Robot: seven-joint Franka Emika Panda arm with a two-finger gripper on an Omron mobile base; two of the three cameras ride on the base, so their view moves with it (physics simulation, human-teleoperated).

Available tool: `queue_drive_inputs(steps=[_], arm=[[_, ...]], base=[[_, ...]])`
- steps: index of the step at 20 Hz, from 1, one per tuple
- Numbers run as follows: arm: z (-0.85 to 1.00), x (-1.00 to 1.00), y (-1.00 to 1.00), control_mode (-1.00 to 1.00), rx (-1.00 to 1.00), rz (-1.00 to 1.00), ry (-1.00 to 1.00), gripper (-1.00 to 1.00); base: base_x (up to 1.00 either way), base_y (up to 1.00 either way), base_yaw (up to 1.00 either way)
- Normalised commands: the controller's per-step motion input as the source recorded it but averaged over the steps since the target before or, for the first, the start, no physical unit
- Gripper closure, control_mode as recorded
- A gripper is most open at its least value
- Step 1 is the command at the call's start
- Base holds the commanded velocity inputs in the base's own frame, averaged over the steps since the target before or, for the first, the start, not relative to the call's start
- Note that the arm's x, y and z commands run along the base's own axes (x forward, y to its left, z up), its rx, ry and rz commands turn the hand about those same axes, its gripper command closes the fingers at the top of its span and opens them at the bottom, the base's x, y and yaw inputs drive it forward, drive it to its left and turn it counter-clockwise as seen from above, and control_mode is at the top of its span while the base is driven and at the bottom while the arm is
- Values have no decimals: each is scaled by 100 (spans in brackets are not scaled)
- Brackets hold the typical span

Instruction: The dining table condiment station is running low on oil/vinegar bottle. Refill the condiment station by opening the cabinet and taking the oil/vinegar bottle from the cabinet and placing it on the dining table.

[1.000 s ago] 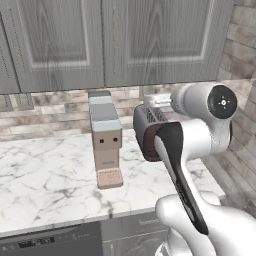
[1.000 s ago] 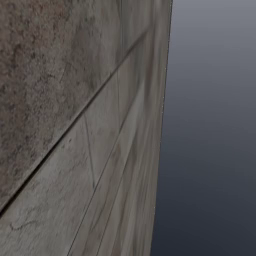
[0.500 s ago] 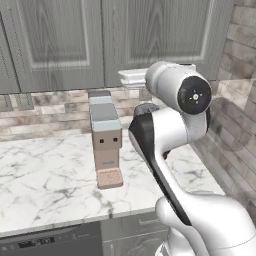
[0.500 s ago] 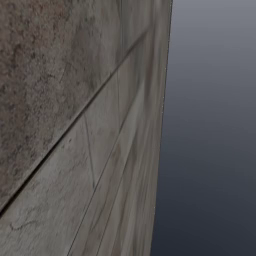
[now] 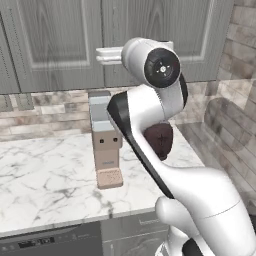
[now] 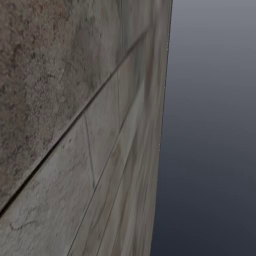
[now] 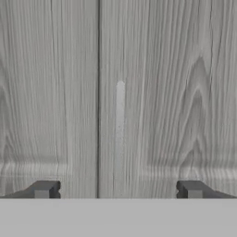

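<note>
Cabinet (image 7: 152,92) doors closed — fingers (image 7: 45,189) spread wide, grasping nothing, facing the slim handle (image 7: 120,129) beside the door seam. Coffee machine (image 5: 105,145) on marble worktop (image 5: 45,175) below.

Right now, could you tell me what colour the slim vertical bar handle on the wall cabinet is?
Pale grey, against the grey wood-grain cabinet door; the slim bar handle shows best in the hand view.

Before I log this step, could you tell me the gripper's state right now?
Gripper: open, holding nothing, facing the closed cabinet at its handle.
</note>
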Motion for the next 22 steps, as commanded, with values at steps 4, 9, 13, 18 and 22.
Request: queue_drive_inputs(steps=[4,9,13,18,22], arm=[[33,32,-2,-100,1,0,-2,-100],[9,44,0,-100,0,0,-1,-100],[0,46,0,-100,0,0,-1,-100],[0,38,0,-100,0,0,0,-100],[0,34,0,-100,0,0,0,-100]], base=[[0,0,0],[0,0,0],[0,0,0],[0,0,0],[0,0,0]])
